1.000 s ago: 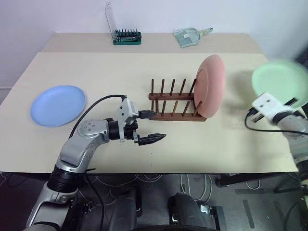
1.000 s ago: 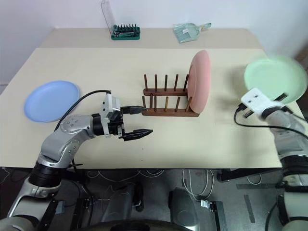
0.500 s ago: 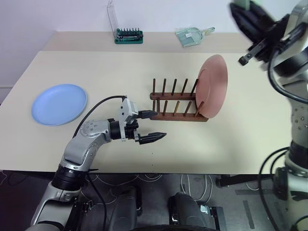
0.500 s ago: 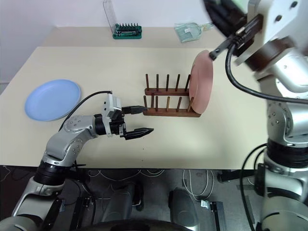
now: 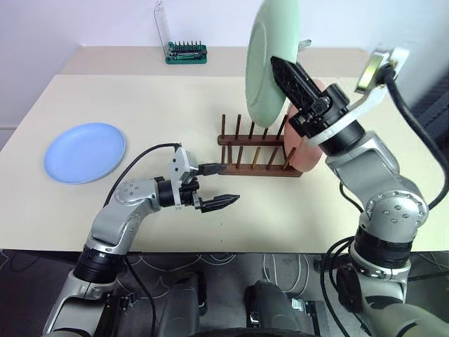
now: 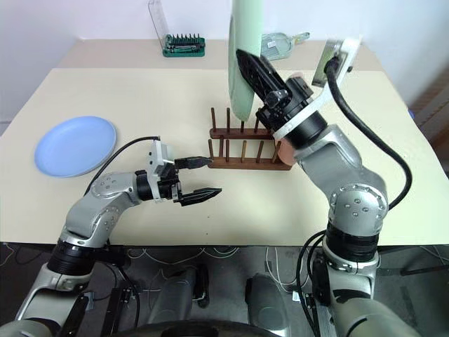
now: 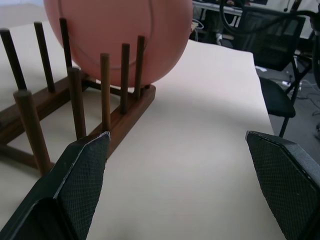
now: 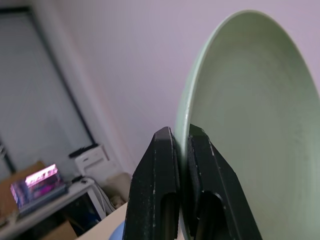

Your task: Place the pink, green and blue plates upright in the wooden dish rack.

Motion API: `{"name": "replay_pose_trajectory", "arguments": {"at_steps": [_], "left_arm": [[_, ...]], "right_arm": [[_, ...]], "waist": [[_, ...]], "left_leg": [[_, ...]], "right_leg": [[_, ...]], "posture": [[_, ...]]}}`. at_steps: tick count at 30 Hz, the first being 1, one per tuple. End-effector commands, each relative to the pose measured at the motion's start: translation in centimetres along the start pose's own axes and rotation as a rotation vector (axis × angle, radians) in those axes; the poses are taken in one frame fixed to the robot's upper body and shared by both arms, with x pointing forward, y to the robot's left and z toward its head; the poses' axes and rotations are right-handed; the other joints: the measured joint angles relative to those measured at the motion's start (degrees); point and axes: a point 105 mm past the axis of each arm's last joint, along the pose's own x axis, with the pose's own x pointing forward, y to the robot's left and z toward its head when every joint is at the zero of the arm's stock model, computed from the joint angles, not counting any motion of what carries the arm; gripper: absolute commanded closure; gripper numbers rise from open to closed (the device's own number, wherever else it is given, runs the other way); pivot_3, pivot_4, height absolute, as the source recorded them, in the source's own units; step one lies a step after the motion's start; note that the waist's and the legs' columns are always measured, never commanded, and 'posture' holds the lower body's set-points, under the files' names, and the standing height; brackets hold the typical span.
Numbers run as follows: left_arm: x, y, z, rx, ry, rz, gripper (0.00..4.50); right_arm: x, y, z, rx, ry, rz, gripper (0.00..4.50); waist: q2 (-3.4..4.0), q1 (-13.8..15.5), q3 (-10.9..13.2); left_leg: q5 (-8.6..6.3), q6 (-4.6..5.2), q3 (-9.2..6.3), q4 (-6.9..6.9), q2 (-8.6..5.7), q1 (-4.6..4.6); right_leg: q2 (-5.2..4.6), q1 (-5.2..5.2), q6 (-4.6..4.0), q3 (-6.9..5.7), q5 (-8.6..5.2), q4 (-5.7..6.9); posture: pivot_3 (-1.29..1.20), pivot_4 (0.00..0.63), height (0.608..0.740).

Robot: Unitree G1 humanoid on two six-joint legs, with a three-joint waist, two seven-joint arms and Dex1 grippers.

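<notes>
The right gripper (image 5: 280, 67) pinches the green plate's (image 5: 270, 56) rim — held upright above the wooden dish rack (image 5: 256, 149), beside the racked pink plate (image 5: 312, 151). Best lowered edge-first between free pegs — squarely. The left gripper (image 5: 219, 184) hovers spread wide near the rack; the blue plate (image 5: 84, 152) lies flat, well apart.

Bright, even indoor light falls across the pale table (image 5: 84, 210) — shadows soft and faint. In the right wrist view, the background room lies out of focus — hazy.

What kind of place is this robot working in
Probably a lab or office test bench: a plain beige table, a green-based screwdriver bit holder at its back, and black office chairs nearby.
</notes>
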Motion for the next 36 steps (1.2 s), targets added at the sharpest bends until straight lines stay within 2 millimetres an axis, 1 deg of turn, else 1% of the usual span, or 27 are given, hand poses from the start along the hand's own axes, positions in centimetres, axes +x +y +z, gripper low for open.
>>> {"name": "replay_pose_trajectory", "arguments": {"at_steps": [1,8,18,25,36], "left_arm": [[-0.2,-0.1,1.4,0.051,-0.035,-0.001,0.0],[-0.2,-0.2,1.4,0.051,-0.03,-0.006,0.0],[-0.4,-0.2,1.3,0.051,-0.025,-0.004,0.0],[-0.4,-0.2,1.3,0.053,-0.025,-0.003,0.0],[-0.1,-0.4,1.8,0.056,-0.03,-0.01,0.0]], "right_arm": [[-0.5,0.2,0.4,0.018,-0.036,-0.015,4.48],[-1.4,-0.8,-0.9,0.057,-0.02,-0.09,4.48],[-1.8,-1.3,-1.4,0.083,-0.016,-0.127,4.48],[-2.0,-2.1,-1.9,0.102,-0.001,-0.166,4.48],[-2.6,-2.9,-2.6,0.111,0.016,-0.209,4.48]], "waist": [[0.0,0.0,0.0],[0.0,-0.07,0.0],[0.0,-0.13,0.0],[0.0,-0.12,0.0],[0.0,-0.19,0.0]], "left_leg": [[0.0,0.0,0.0,0.0,0.0,0.0],[-0.01,0.01,0.0,-0.02,0.0,0.0],[-0.02,0.02,0.0,-0.03,0.0,0.0],[-0.02,0.02,0.0,-0.04,0.0,0.0],[-0.03,0.04,0.0,-0.05,0.0,0.0]], "right_leg": [[0.0,0.0,0.0,0.0,0.0,0.0],[0.02,-0.01,0.0,0.0,0.0,0.0],[0.02,-0.02,0.0,0.0,0.0,0.0],[0.01,-0.02,0.0,0.01,0.0,-0.01],[0.01,-0.03,0.0,0.01,0.0,-0.01]], "posture": [[0.0,0.15,0.732],[0.0,0.15,0.732],[0.0,0.15,0.732],[0.0,0.15,0.732],[0.0,0.15,0.732]]}}
